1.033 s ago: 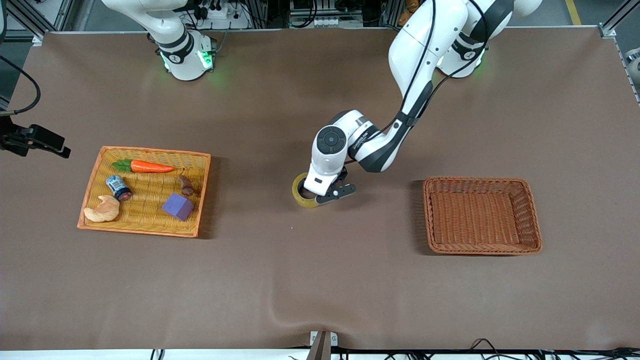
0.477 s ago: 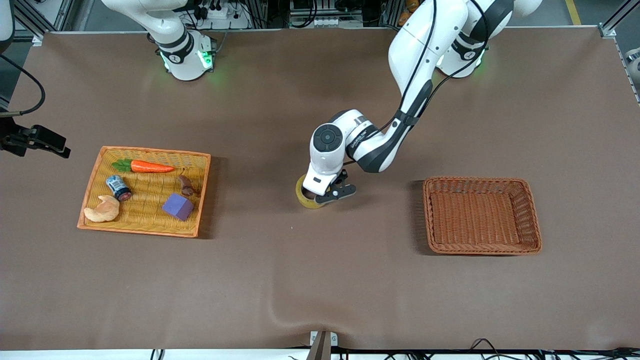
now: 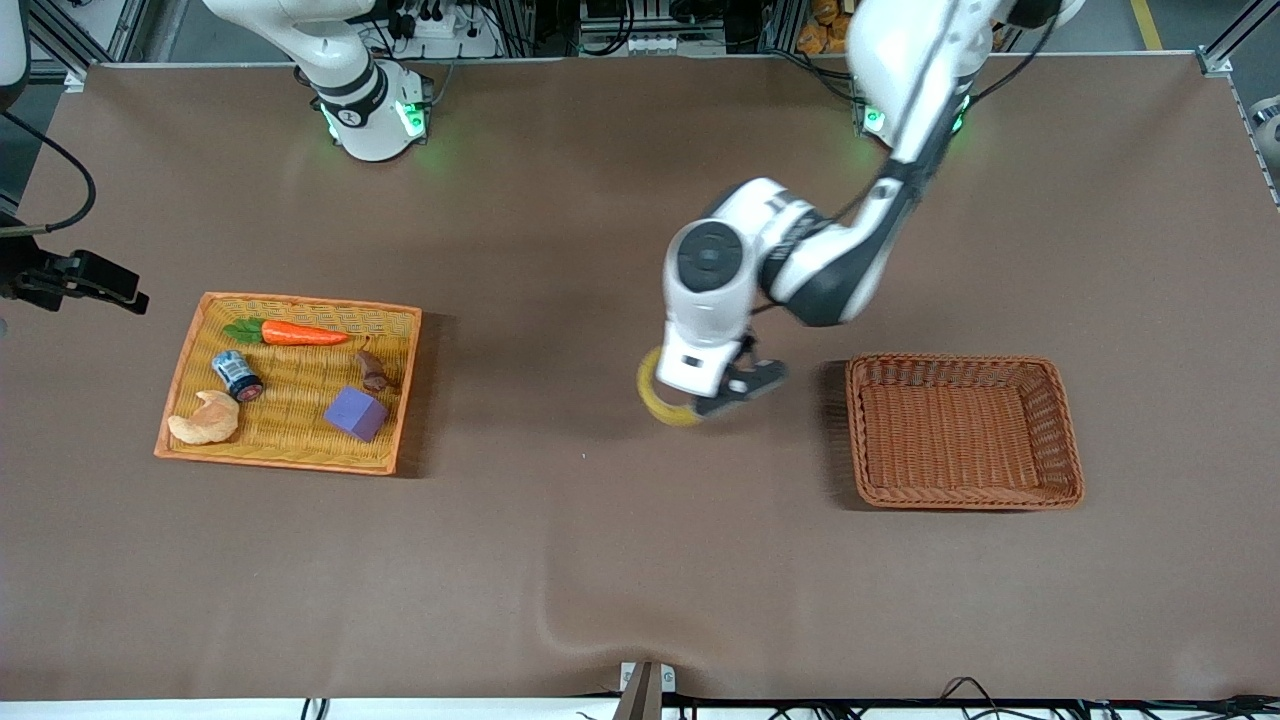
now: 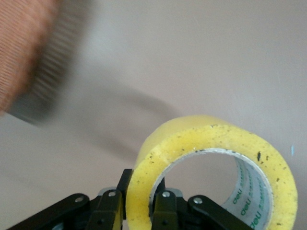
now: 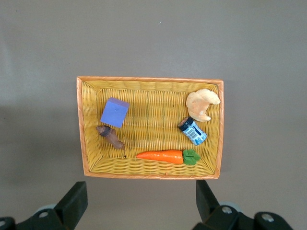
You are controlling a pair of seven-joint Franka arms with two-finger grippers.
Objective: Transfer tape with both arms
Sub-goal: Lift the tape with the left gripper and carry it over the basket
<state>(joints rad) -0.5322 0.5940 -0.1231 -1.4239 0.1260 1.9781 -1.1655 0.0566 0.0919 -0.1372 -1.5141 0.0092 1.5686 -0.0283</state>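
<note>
The tape (image 3: 660, 400), a yellowish ring with a grey core, hangs in my left gripper (image 3: 716, 394) above the table, between the two baskets and close to the brown one. In the left wrist view the left gripper (image 4: 143, 186) is shut on the wall of the tape (image 4: 192, 140), one finger inside the ring and one outside. My right gripper (image 3: 95, 283) waits high at the right arm's end of the table. In its wrist view the right gripper (image 5: 140, 201) is open and empty over the table beside the yellow tray.
A yellow wicker tray (image 3: 300, 303) (image 5: 148, 80) holds a carrot (image 3: 300, 334), a small can (image 3: 237, 374), a croissant toy (image 3: 205, 419), a purple block (image 3: 355, 412) and a brown piece (image 3: 373, 370). An empty brown wicker basket (image 3: 960, 361) (image 4: 24, 57) stands toward the left arm's end.
My left gripper has lifted the tape off the table and carried it toward the brown basket. The right arm has barely moved.
</note>
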